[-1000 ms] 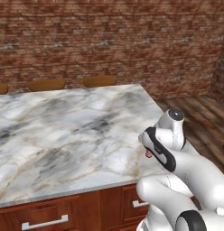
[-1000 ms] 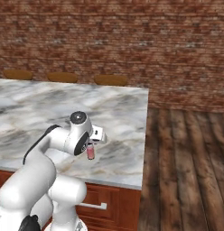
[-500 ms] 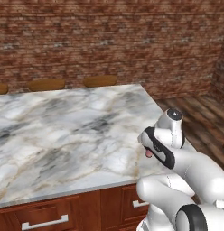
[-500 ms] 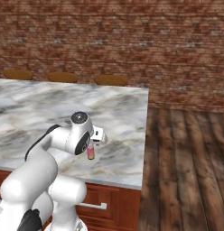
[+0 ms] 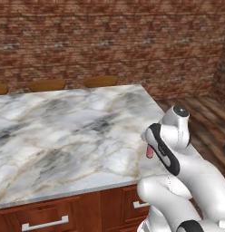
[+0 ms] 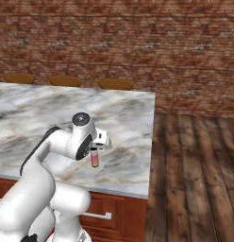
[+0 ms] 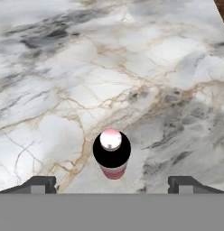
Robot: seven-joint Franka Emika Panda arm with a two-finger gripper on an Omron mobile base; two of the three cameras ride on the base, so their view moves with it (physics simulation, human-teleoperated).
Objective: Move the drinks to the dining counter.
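Observation:
One of the drinks, a small pink bottle (image 7: 112,155) with a black cap, stands upright on the dining counter's marble top (image 7: 86,67) near its right front corner. Directly above it hangs my gripper (image 7: 112,184), open, with its two fingertips (image 7: 39,183) spread wide on either side and clear of the bottle. From the right base view the bottle (image 6: 95,158) stands just under the hand (image 6: 101,140). The left base view gives a sliver of the bottle (image 5: 150,152) behind the arm's wrist.
The dining counter (image 5: 64,136) has reddish wood drawers with silver handles (image 5: 44,223) along its front. Round wooden stools (image 5: 100,81) (image 6: 64,81) line its far side before a brick wall. Wooden floor (image 6: 194,179) lies to the right of the island.
The jaws have spread apart and let go of the bottle, which now stands free on the marble. The arm has barely moved.

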